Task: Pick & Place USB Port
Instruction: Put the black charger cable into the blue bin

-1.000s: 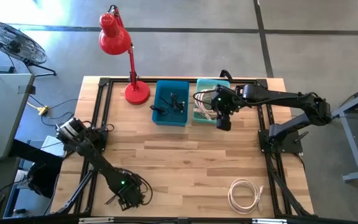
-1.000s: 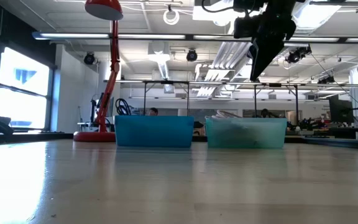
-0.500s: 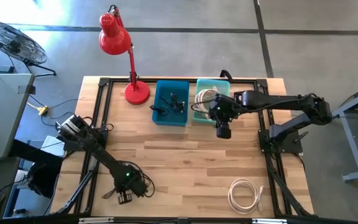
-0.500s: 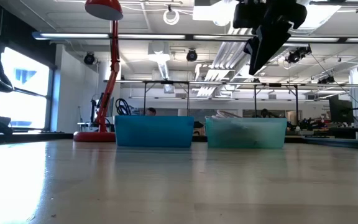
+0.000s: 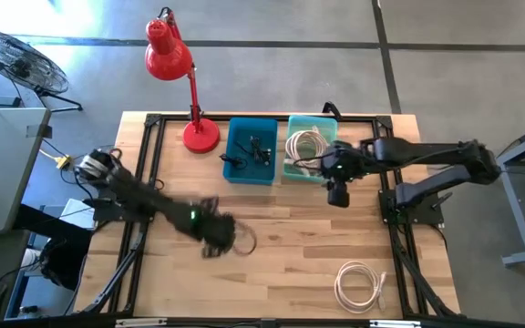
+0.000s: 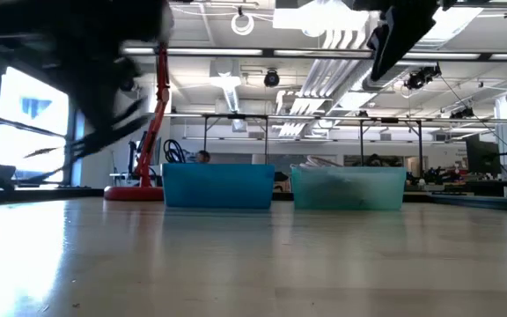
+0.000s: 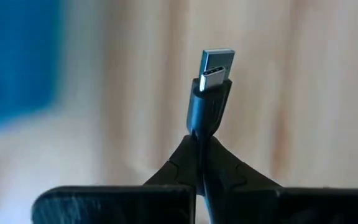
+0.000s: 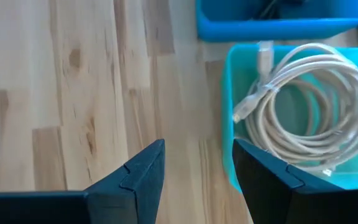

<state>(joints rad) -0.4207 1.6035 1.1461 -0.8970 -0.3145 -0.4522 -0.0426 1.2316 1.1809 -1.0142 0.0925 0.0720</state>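
USB cable (image 7: 211, 93), dark, pinched just behind its plug by the closed left gripper (image 5: 215, 239) above mid-table, slack trailing; the narrow hold could let it slip or swing short of the blue bin (image 5: 251, 151); right gripper (image 8: 197, 165) gapes empty beside the teal bin (image 8: 232, 155); no writing legible.

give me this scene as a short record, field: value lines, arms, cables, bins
left gripper: shut on dark USB-C cable, over the wooden table
right gripper: open, empty, beside the teal plastic bin
teal plastic bin: holds a coiled white cable
blue plastic bin: holds dark cables
second coiled white cable: on the table, near right
red desk lamp: far left corner
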